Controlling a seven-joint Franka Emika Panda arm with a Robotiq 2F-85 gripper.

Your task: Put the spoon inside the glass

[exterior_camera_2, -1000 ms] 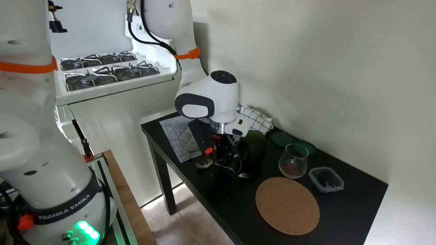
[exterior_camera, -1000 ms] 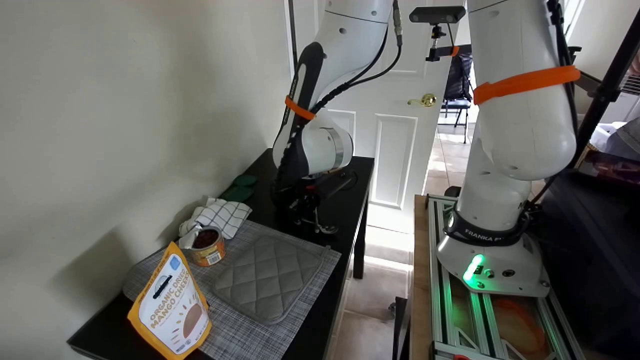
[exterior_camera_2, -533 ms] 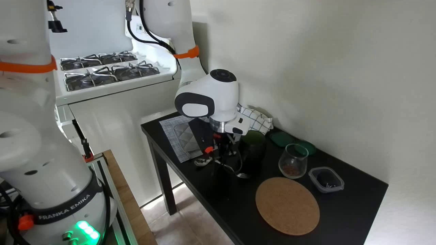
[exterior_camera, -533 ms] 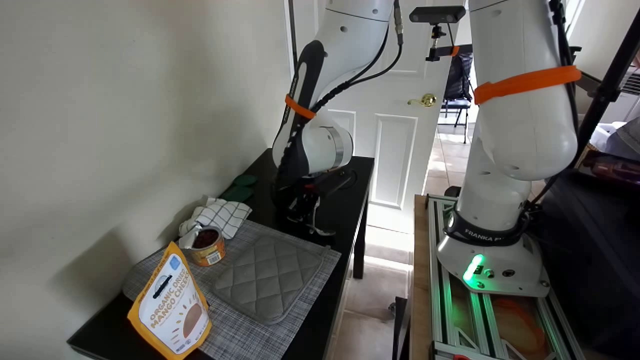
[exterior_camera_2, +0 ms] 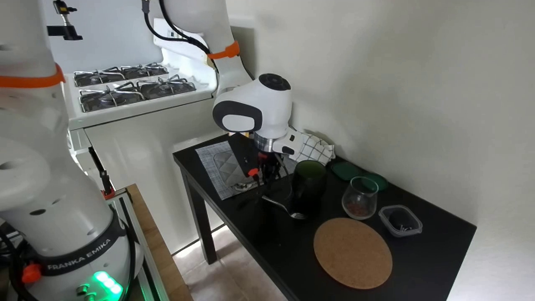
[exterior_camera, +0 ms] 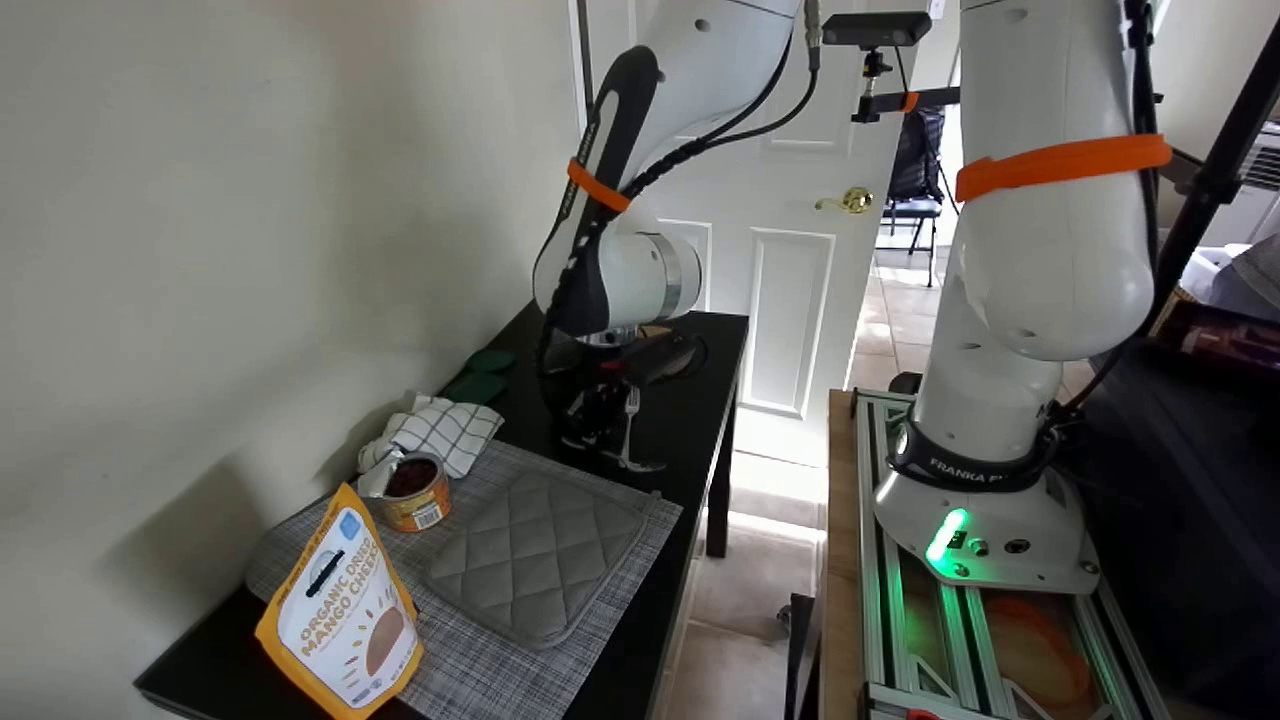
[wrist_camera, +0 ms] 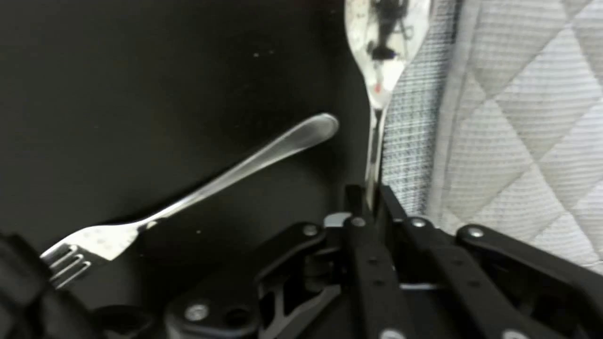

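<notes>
Hand pinching spoon by handle; I shd lift high, tip upright over clear glass, ctr-right in exterior view.

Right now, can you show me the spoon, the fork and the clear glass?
Spoon [wrist_camera: 382, 75]: wrist view, on the bowl.
Fork [wrist_camera: 231, 177]: wrist view, on the handle.
Clear glass [exterior_camera_2: 359, 197]: in an exterior view, on the side.
</notes>
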